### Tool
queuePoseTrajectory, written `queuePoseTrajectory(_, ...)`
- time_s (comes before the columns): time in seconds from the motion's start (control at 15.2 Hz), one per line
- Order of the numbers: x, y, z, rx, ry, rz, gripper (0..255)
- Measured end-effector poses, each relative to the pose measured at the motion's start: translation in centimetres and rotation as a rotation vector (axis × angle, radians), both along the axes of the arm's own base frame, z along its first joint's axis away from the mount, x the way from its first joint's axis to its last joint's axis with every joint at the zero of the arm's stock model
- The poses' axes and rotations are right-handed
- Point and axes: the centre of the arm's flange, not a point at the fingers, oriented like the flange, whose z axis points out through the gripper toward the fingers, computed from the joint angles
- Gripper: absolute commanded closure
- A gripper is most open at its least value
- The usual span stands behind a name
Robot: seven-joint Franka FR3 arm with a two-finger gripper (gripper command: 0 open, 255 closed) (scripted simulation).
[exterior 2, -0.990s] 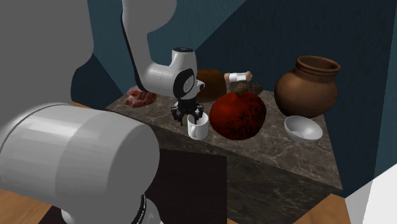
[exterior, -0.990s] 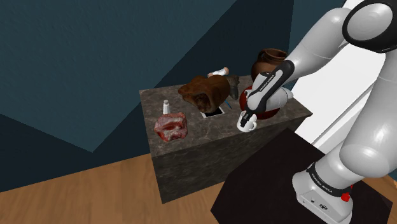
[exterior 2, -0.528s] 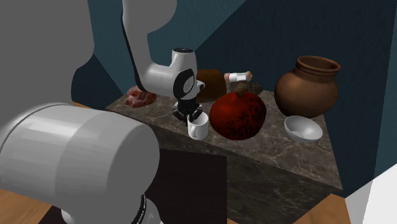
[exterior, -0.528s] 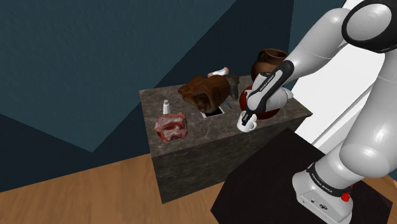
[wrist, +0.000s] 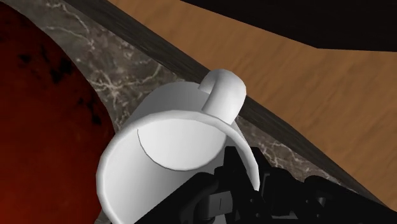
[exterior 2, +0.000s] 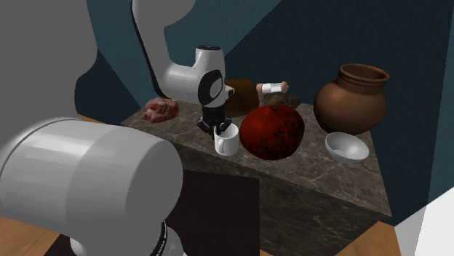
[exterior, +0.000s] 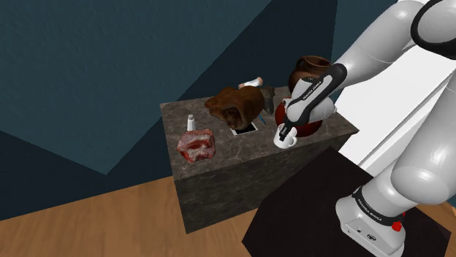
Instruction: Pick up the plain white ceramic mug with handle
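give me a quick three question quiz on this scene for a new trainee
1. True or false: the end effector is shut on the white mug at its rim.
2. What sits right beside the mug, on the second exterior view's right? A) a brown pot B) the big dark red fruit C) a white bowl
3. In the wrist view, does the mug's handle point toward the fruit or toward the edge of the counter?
Key: 1 true; 2 B; 3 toward the counter's edge.
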Motion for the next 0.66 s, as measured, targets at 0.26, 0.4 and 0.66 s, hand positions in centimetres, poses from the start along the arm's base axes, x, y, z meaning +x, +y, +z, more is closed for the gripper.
queuePoseTrajectory(0.26,0.0,0.1,2.2,0.000,0.000,0.000,255)
queuePoseTrajectory(0.4,0.2,-0.1,3.1,0.000,0.000,0.000,255)
queuePoseTrajectory(0.66,0.0,0.0,5.1,0.000,0.000,0.000,255)
